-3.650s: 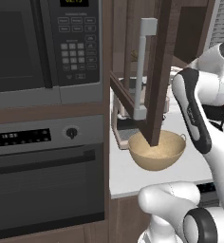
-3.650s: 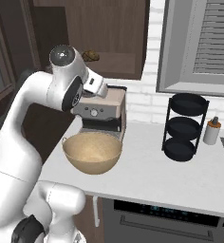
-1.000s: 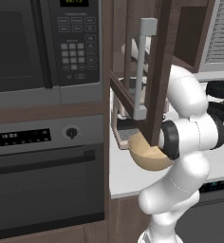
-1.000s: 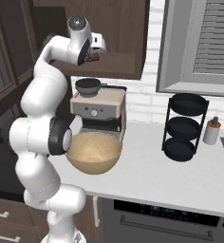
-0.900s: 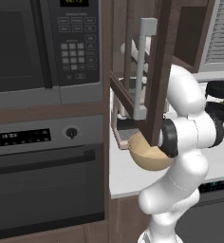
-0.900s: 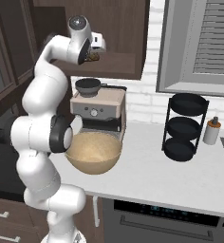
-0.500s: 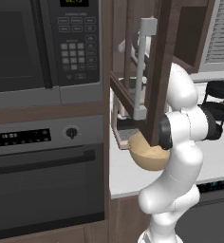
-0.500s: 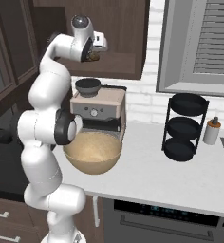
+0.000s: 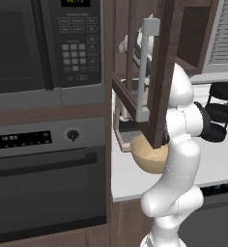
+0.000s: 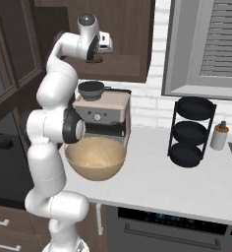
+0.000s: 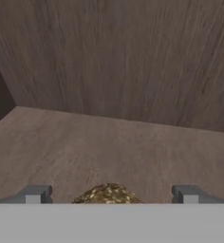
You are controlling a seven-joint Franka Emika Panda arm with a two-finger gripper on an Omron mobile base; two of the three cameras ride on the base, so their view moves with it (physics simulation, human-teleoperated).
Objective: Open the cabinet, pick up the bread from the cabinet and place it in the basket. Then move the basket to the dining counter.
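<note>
Inside the dark brown wooden cabinet (image 10: 132,59), wide-open two-finger gripper (image 11: 109,193) straddles lumpy golden-brown bread (image 11: 108,193).
Bread sits low centre in the hand view on the grained shelf, ungripped; the tan, speckled bowl-shaped basket (image 10: 95,158) rests lower left on the white worktop (image 10: 187,184).

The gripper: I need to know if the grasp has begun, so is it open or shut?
Open. The gripper has its fingertips wide apart either side of the bread.
</note>
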